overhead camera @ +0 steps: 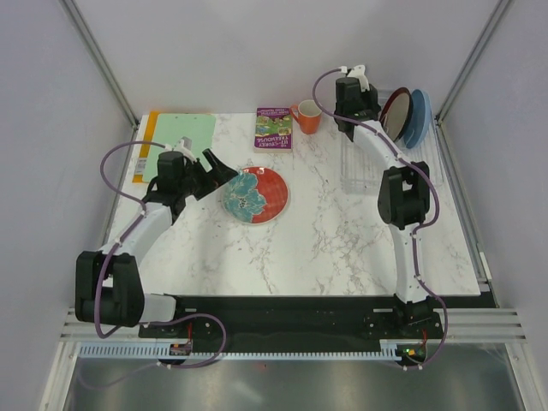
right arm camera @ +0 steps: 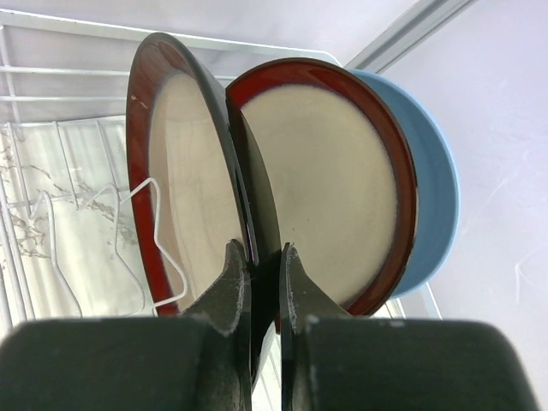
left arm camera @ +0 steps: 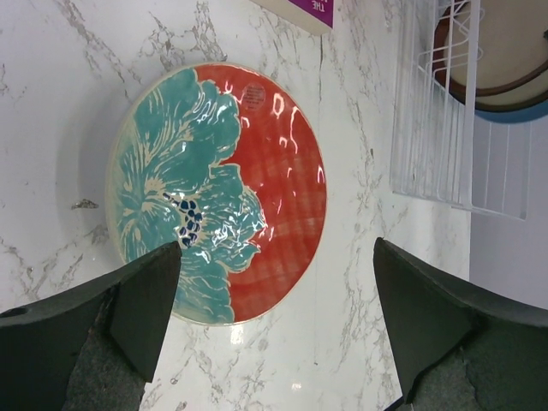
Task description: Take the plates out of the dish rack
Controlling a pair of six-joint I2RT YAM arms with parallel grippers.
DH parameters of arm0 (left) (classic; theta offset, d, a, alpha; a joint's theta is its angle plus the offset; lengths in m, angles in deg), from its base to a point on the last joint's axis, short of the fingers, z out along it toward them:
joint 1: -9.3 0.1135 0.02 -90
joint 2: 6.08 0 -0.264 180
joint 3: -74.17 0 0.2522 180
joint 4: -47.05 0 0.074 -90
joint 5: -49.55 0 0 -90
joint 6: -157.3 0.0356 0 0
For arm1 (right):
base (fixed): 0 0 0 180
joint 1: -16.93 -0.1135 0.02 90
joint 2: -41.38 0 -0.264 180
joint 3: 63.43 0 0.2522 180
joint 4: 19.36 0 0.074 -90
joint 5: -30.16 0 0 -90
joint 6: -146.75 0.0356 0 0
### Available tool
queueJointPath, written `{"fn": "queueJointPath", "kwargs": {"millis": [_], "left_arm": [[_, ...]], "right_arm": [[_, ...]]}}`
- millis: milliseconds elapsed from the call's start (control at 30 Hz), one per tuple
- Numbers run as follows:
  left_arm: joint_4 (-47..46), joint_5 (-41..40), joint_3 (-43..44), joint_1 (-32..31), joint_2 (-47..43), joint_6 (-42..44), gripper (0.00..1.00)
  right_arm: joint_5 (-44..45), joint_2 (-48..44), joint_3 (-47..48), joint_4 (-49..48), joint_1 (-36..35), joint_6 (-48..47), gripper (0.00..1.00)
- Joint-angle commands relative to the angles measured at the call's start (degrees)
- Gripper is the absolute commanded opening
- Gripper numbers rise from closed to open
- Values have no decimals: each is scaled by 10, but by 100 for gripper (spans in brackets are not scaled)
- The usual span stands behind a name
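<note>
The red-orange plate with the teal flower [overhead camera: 255, 194] lies flat on the marble table; it also shows in the left wrist view [left arm camera: 218, 188]. My left gripper [overhead camera: 224, 175] [left arm camera: 276, 248] is open and empty, at the plate's left edge. My right gripper [overhead camera: 377, 116] [right arm camera: 261, 253] is shut on the rim of a dark-red-rimmed cream plate [right arm camera: 184, 171] standing at the far end of the dish rack [overhead camera: 360, 167] [right arm camera: 51, 128]. A second dark-red-rimmed plate [right arm camera: 325, 180] [overhead camera: 396, 111] stands behind it. The light blue plate [right arm camera: 432, 197] [overhead camera: 421, 118] is last.
An orange mug [overhead camera: 306, 116] and a purple book [overhead camera: 274, 127] sit at the table's back. A green clipboard [overhead camera: 184, 137] lies at the back left. The rack's white wire wall [left arm camera: 428, 128] stands right of the flower plate. Grey walls close in both sides.
</note>
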State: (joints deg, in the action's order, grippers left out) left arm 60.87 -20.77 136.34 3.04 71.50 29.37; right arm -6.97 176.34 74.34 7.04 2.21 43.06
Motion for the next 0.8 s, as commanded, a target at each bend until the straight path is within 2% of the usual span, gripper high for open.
{"fn": "queueJointPath", "kwargs": {"millis": [0,300,500,600,633,767], "left_arm": [[11,17,-5,-2,-30,24,100],[10,34,-6,-2,-38,22,100],[6,40,-8,-2,-52,31,100],[-18,61,-13,-2,-59,32,100],[-32,69,-13,-2,-60,32,100],[-74,122,-20,-2,-59,18,100]], "right_arm": [[106,-113,1,-75,13,-30,0],[107,-134,-6,-68,14,-32,0],[89,-188,-28,-55,14,-18,0],[16,-238,-29,24,8,44,0],[-37,-253,-37,46,3,66,0],[-170,-355,-96,115,-23,155,0]]}}
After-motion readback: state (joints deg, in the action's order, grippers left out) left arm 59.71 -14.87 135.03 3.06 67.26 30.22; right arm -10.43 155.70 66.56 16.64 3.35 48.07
